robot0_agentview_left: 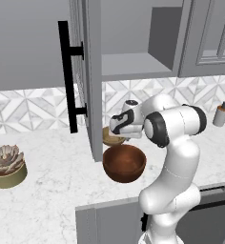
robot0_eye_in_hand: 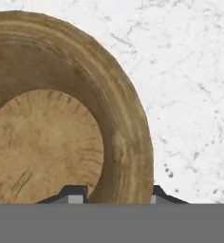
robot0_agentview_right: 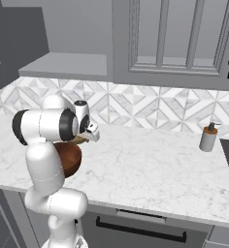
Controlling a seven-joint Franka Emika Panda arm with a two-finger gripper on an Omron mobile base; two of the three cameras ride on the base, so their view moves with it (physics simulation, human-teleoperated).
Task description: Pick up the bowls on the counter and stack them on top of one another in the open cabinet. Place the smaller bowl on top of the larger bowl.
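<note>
At far left of the left base view, an olive-yellow pot with a pinkish succulent stands on the white marble counter. Next right, the open cabinet door with its long black bar handle hangs edge-on; beyond it the grey cabinet shelf is bare. Below the shelf, the smaller bowl, light tan, rests on the counter just behind the larger bowl, reddish-brown and glossy, which also stands on the counter. The gripper is directly over the smaller bowl, low against it. In the hand view the smaller bowl lies close under the camera, and the two dark fingertips straddle its right-hand rim wall, one inside the bowl, one outside on the counter side. The jaws stand wide open across that rim; whether they actually press the wood cannot be determined. At far right, a soap dispenser stands near the backsplash, well apart from both bowls.
</note>
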